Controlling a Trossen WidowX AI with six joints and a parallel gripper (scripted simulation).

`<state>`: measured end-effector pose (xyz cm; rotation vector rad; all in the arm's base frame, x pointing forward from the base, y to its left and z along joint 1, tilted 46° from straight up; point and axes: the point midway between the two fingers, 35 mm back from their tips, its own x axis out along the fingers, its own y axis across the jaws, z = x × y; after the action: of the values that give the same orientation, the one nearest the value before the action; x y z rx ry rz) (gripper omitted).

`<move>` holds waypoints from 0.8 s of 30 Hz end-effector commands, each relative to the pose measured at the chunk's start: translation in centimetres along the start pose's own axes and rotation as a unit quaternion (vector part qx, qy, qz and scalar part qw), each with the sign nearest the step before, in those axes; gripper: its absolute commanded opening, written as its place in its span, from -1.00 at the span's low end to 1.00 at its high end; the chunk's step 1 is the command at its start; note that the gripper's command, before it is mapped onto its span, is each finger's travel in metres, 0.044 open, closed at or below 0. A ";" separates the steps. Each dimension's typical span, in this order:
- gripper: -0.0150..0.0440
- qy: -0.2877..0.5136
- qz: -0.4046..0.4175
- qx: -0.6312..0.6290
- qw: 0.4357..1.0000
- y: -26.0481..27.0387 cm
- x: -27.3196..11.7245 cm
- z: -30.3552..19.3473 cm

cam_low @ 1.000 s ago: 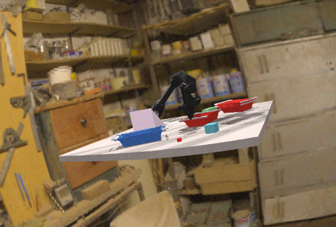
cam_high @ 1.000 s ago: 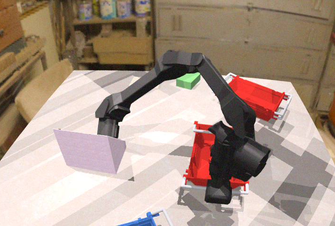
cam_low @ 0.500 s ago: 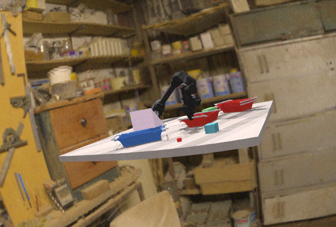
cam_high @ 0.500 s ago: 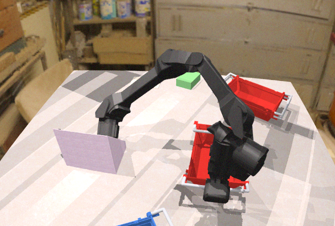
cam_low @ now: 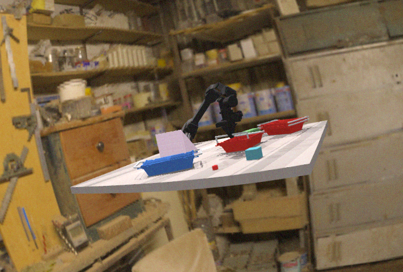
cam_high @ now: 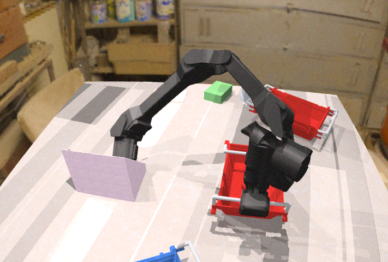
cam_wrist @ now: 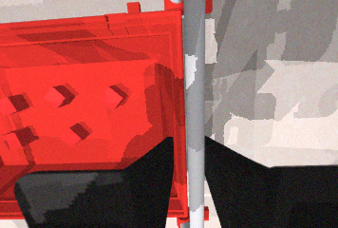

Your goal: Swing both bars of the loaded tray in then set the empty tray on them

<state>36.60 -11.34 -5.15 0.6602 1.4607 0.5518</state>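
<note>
From the left in the exterior view, one blue plastic tray (cam_high: 163, 257) (cam_low: 169, 164) stands near the front edge of the pale, streaked table (cam_high: 166, 213) (cam_low: 195, 186) (cam_wrist: 314, 128). Behind it is one lilac, slant-sided block (cam_high: 100, 174) (cam_low: 173, 143). Next comes one tiny red cube (cam_low: 215, 167), with open surface between it and the blue tray.

One red plastic tray with sloping walls (cam_high: 226, 179) (cam_low: 241, 143) (cam_wrist: 101, 149) stands upright, well in from the edges; at least five small red blocks (cam_wrist: 58, 96) lie inside. It has two grey, smooth, round bars; the near bar (cam_high: 228, 198) (cam_wrist: 195, 109) is raised above the end rim. The black end effector (cam_high: 254, 204) (cam_low: 231, 136) (cam_wrist: 186, 142) is narrowly open, that bar running between its fingers without being clamped.

Farther right are one green rectangular block (cam_high: 218, 91) (cam_low: 251, 130), one teal block (cam_low: 254, 153) and a second red tray with grey bars (cam_high: 306, 115) (cam_low: 281, 127), its inside partly hidden.
</note>
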 end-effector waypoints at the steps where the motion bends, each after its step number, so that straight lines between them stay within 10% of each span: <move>1: -0.20 0.008 0.004 -0.002 1.000 1.8 0.8 0.0; 24: -0.20 0.004 0.004 -0.001 1.000 3.3 -1.1 0.2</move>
<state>36.81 -10.24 -1.88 0.6678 1.4604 0.5570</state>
